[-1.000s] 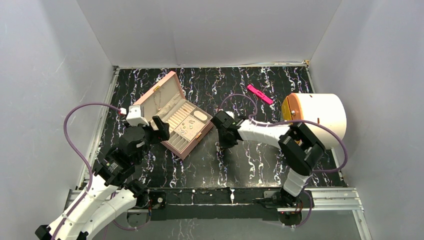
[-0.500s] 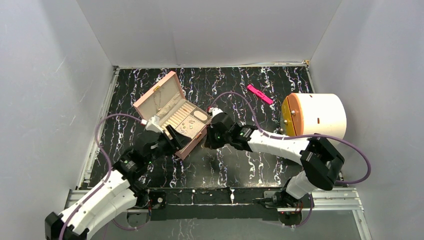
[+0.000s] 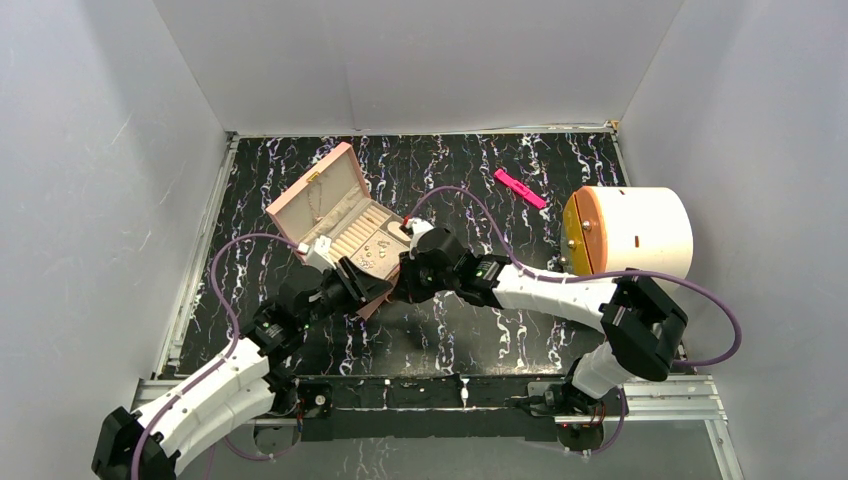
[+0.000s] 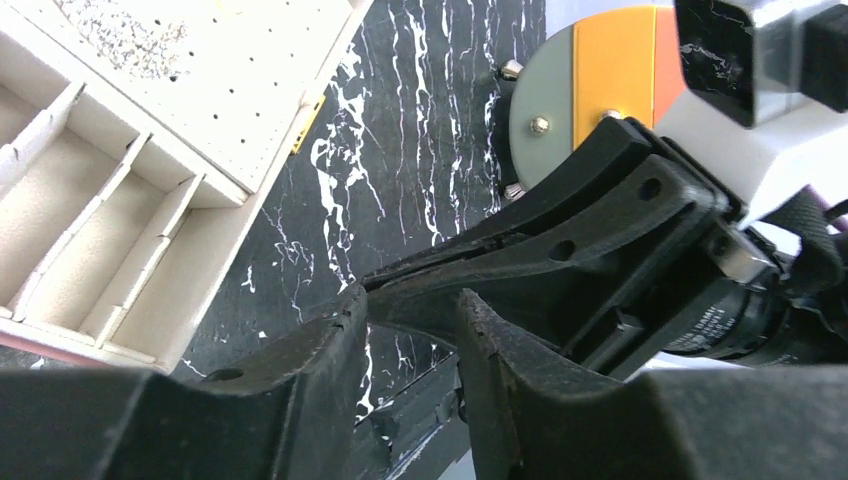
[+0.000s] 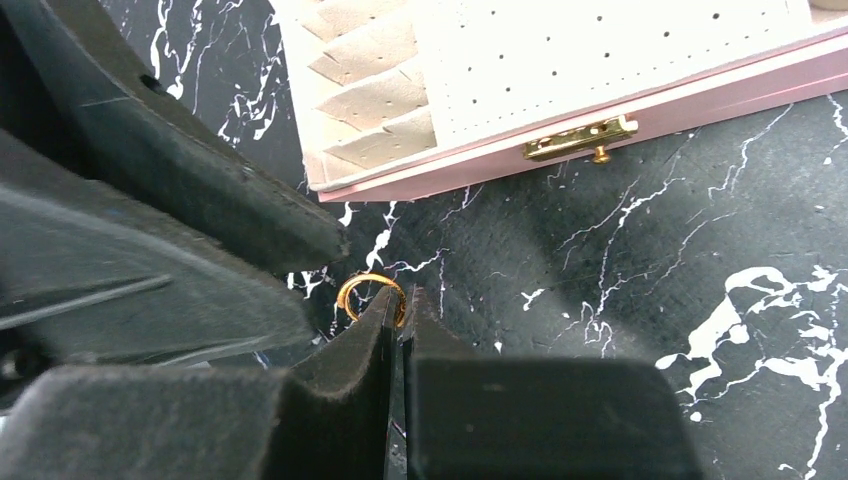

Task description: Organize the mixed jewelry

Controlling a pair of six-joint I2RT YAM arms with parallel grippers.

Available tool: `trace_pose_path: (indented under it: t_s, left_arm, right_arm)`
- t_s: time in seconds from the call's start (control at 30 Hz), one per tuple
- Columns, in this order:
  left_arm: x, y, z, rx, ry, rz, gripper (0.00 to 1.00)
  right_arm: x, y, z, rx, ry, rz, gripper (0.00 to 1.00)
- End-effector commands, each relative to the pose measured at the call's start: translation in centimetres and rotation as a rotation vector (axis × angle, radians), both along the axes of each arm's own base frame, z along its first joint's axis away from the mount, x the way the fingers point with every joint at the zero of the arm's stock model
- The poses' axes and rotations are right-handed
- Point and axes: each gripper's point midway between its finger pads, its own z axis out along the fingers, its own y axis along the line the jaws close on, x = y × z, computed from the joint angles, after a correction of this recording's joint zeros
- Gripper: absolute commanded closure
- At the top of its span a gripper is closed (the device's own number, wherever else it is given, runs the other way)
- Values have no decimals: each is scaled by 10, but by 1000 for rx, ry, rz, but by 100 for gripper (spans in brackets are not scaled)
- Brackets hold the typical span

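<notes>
By the near corner of the open pink jewelry box [image 3: 318, 190], a gold ring [image 5: 372, 297] is held pinched in the nearly closed tips of the R gripper [image 5: 397, 308]. The L gripper [image 4: 410, 318], earlier wide over the box, is now seen half-open, jaws astride the R tips.
</notes>
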Motion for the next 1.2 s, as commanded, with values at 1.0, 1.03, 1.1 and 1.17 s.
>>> trace_pose_path:
  t_s: [1.0,1.03,1.1,1.17]
  left_arm:
    - [3,1,0,83,-19,-35,100]
    - [3,0,3,83,-23,-34,100]
    - [4,-1,6,78,-26,-36,100]
    - [5,-4,10,62,-27,-41,100]
  right_arm:
    - [6,2,34,165,-4,-116,65]
    - [5,0,37,185,-10,-114,64]
    - [3,-4,44,228,-20,-104,62]
    - [-1,-7,52,276,-32,-88,60]
